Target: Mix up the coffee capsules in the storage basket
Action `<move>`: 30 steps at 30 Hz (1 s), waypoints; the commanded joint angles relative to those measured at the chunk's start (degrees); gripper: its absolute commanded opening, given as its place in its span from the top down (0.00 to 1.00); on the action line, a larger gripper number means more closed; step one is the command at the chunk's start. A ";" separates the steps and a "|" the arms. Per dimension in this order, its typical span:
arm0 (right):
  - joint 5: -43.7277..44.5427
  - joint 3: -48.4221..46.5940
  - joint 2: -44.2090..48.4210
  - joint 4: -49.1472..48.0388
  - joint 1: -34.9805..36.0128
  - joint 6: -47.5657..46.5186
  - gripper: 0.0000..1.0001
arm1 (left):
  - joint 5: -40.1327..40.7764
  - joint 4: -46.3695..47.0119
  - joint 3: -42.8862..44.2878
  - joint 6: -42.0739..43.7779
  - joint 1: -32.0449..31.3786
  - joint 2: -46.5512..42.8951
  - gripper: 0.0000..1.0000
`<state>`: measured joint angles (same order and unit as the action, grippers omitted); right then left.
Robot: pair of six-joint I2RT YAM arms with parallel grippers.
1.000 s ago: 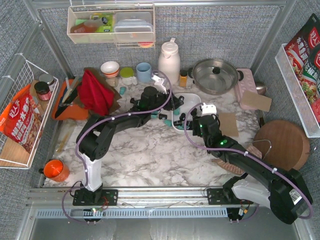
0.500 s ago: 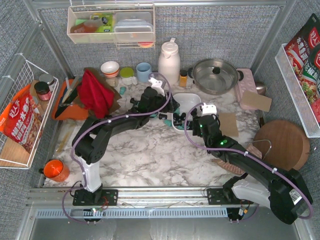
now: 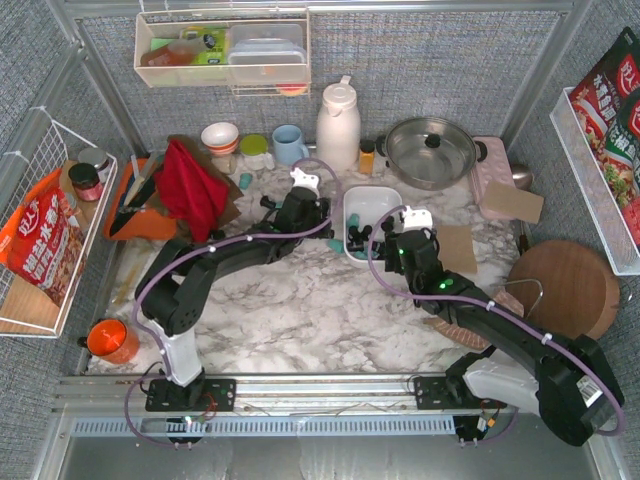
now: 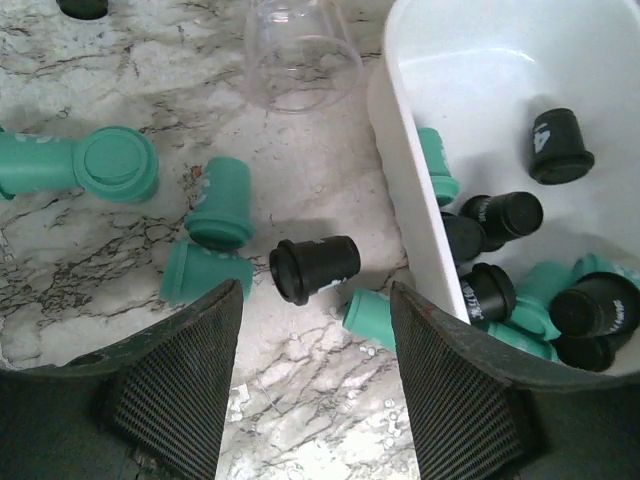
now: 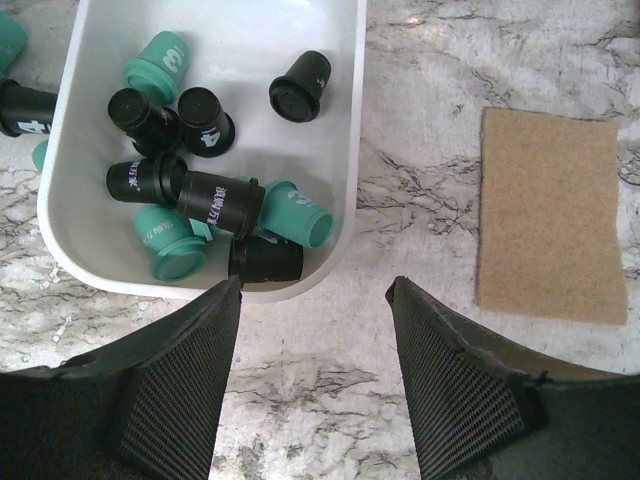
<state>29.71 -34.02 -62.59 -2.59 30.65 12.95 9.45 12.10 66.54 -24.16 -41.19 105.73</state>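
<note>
**A:** Where do we find the capsules (image 5: pixel 218 204)?

**B:** Most lie in the white basket (image 5: pixel 250 40), black and teal ones heaped together at its near end. One black capsule (image 5: pixel 300 85) lies apart, farther in. The far end of the basket is bare.

**A:** And the rest?

**B:** We see several loose on the marble table (image 3: pixel 300 310), just left of the basket. A black one (image 4: pixel 313 268) lies on its side. Teal ones lie around it, and one teal capsule (image 4: pixel 368 315) lies right by the basket's outer wall.

**A:** Where does the basket sit?

**B:** Toward the far middle of the table, between the two arms.

**A:** What do we make of the left gripper (image 4: pixel 313 320)?

**B:** It hangs over the loose capsules, left of the basket. Its fingers stand wide apart, holding nothing.

**A:** And the right gripper (image 5: pixel 315 300)?

**B:** It hovers over the near edge of the basket, fingers also spread wide and empty.

**A:** What lies around them?

**B:** A clear cup (image 4: pixel 300 50) stands on the table beyond the loose capsules, close to the basket's left wall. A brown square pad (image 5: pixel 548 215) lies flat on the table to the right of the basket, apart from it.
</note>
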 commanded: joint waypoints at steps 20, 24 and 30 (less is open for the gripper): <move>-0.50 -0.26 -0.93 -0.84 -0.12 0.48 0.34 | 9.77 -9.70 6.60 5.18 2.36 7.86 0.25; -0.52 -0.26 -1.20 -0.93 -0.16 0.41 0.34 | 8.94 -10.22 7.80 6.79 3.04 10.26 0.25; -0.56 -0.34 -1.57 -0.93 -0.18 0.41 0.34 | 7.86 -10.35 9.53 8.44 3.37 12.30 0.26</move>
<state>29.28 -34.02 -64.01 -2.59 30.50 12.97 17.98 1.72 74.83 -17.39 -38.06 116.97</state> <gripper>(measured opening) 0.663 0.744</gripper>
